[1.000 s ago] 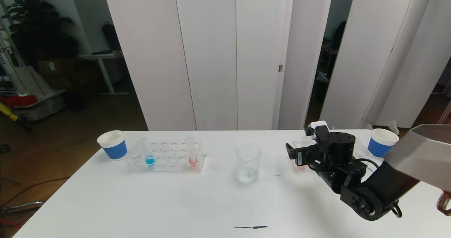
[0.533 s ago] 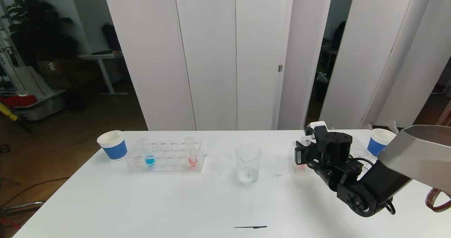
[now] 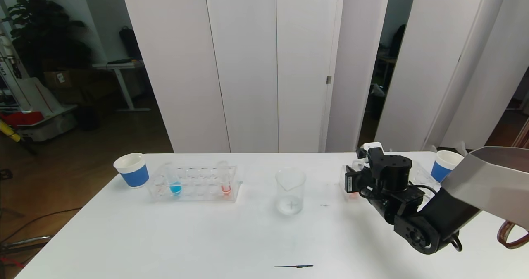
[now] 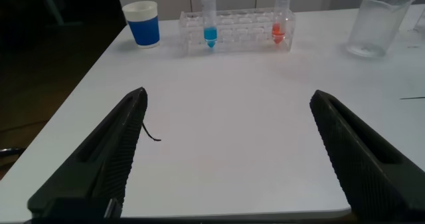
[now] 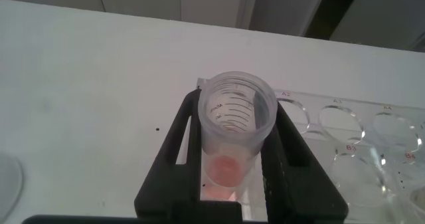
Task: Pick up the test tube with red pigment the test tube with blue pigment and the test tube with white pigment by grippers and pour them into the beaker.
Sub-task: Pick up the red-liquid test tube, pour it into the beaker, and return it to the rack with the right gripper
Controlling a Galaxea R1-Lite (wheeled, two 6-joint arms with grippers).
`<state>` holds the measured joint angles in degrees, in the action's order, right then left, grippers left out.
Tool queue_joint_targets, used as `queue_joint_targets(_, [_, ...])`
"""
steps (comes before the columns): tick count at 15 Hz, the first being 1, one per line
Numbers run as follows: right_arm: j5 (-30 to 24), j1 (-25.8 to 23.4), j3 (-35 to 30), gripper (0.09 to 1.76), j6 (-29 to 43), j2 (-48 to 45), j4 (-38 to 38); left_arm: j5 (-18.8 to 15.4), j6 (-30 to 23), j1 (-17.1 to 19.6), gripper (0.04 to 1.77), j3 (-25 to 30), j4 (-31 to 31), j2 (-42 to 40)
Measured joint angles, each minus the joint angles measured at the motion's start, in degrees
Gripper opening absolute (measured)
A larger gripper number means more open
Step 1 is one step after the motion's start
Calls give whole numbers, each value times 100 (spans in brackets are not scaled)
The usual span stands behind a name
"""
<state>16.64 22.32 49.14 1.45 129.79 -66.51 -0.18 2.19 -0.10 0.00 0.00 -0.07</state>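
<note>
The right gripper (image 5: 237,159) is closing its black fingers (image 5: 180,147) around a clear test tube with red pigment (image 5: 232,134) standing in the right rack (image 5: 358,141) on the white table (image 3: 231,233). A second ago the jaws were standing wide beside this tube; now they are pinched in against both its sides, and the wrist view is showing the reddish liquid at the tube's lower end, straight down through its open mouth. In the head view the right arm is sitting slightly farther to the left than it was a second ago (the shift is small), so it is now hiding more of the paper cup (image 3: 443,165) at the right end of the table.

The left gripper (image 4: 226,151) is hovering low over the near-left part of the table with its jaws spread wide and nothing between them.

Nothing else is looking different. The beaker (image 3: 291,190) is standing upright near the table's middle, well apart from both racks. The test tube with blue pigment (image 3: 174,182) is standing in the left rack (image 3: 194,184) towards its left end, with another red-tipped tube (image 3: 224,179) near the right end. A second blue-banded paper cup (image 3: 132,170) is standing just left of that rack. The test tube with white pigment is not something I can pick out.
</note>
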Motion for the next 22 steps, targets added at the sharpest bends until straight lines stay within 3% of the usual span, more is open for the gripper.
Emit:
queue_joint_targets(7, [-28,-57,74,58,199,-267,28,0,1,0,175,0,0,0])
queue_joint_targets(11, [-72,-118,603,58,210,-584,549,0,0,0,175,0,0,0])
queue_joint_targets(15, [-71,-146,1681,58,194,-857,1883,2,0,0,175,0,0,0])
queue_joint_targets(18, [-157,-149,2859,58,183,-951,3198,0,0,0,175,0,0,0])
queue_joint_targets(21, [-571,-151,4242,58,188,-929,4706,0,0,0,175,0,0,0])
queue_joint_targets(22, [-926,-151,4634,58,177,-879,5064,0,0,0,175,0,0,0])
